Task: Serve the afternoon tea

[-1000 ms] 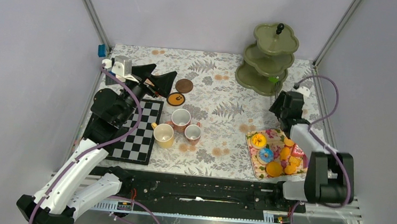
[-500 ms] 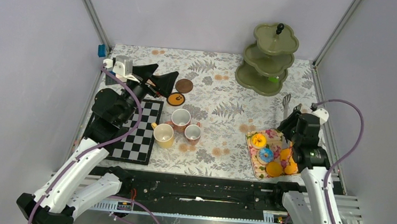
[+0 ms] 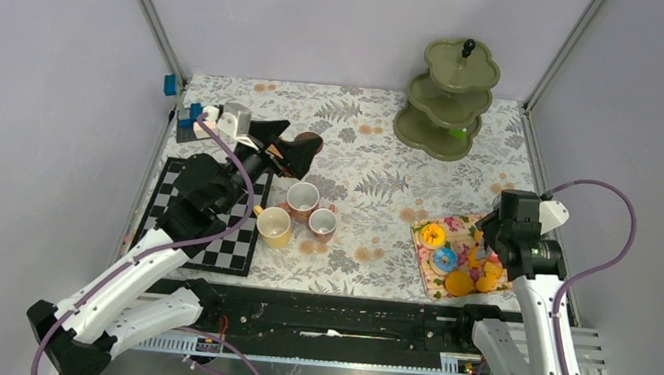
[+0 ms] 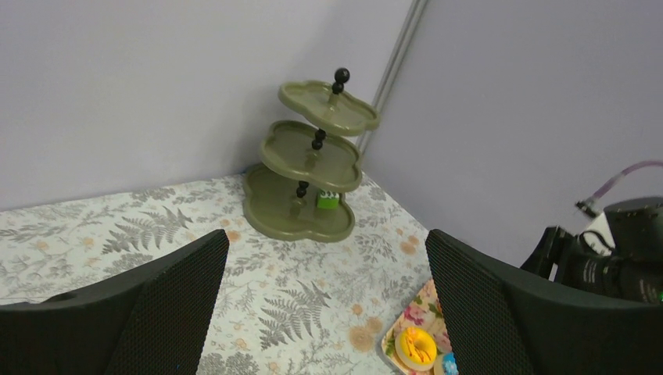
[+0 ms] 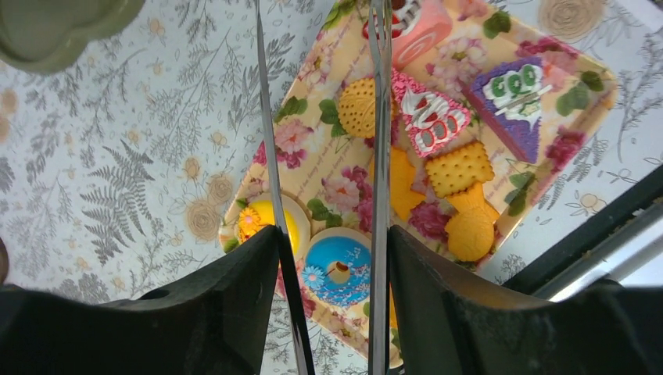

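Right wrist: right tool (image 5: pixel 332 244) clamps metal tongs (image 5: pixel 381 117); blue donut (image 5: pixel 336 269) shows between their arms.

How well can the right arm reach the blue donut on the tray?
Probably yes: the right gripper hangs above the tray with metal tongs, and the blue donut lies uncovered beneath.

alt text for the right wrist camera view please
The right gripper holds metal tongs above a floral tray holding a yellow donut, a blue donut, cookies and cake slices.
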Tool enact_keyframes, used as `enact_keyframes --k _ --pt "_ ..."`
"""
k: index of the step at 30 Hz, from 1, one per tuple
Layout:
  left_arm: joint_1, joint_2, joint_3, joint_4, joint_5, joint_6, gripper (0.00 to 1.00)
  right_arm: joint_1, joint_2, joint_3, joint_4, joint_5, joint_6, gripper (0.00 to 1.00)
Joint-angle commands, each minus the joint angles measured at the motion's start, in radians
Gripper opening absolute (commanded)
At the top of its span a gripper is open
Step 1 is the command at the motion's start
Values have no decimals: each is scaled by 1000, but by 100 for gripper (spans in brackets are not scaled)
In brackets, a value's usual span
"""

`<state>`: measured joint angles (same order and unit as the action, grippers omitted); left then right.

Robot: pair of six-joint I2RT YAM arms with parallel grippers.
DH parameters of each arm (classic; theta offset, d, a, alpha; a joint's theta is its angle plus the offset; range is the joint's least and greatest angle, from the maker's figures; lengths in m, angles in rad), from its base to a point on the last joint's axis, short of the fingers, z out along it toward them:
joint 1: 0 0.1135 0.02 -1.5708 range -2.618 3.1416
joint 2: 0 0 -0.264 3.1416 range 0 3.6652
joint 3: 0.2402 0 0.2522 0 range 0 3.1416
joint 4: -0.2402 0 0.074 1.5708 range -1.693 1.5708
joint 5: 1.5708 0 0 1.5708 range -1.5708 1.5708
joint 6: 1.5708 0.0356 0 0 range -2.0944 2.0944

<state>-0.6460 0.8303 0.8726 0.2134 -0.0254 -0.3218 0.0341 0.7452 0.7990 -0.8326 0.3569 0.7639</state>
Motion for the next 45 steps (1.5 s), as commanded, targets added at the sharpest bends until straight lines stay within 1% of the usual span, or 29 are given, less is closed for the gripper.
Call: enact_keyframes --k 1,3,6,8,14,21,30,36,41,44,45 --pt "-60 32 -18 45 -66 39 99 -3 11 84 -120 94 74 59" --pt "-91 38 -20 42 -86 56 99 -2 25 103 -141 95 79 59" --pt "-134 38 -18 34 -125 86 99 -2 30 120 -127 80 52 59" --pt "-163 37 -18 30 -147 101 99 -2 59 135 -161 88 60 60" --pt "-255 45 -21 24 -207 155 99 -2 63 109 -207 124 104 61" --pt "-325 56 -36 33 -297 196 99 -2 118 101 -181 141 94 63" --pt "-340 69 -41 37 -308 195 99 -2 159 55 -76 101 113 63" --pt "-341 69 -40 37 -318 208 99 -2 217 36 -24 101 103 61" --pt "-341 72 -40 38 -330 218 99 -2 227 16 -2 106 112 58" --pt "-341 72 -39 38 -331 222 99 -2 230 10 0 108 113 54" --pt "-341 72 -40 38 -333 222 99 -3 229 9 1 108 111 51"
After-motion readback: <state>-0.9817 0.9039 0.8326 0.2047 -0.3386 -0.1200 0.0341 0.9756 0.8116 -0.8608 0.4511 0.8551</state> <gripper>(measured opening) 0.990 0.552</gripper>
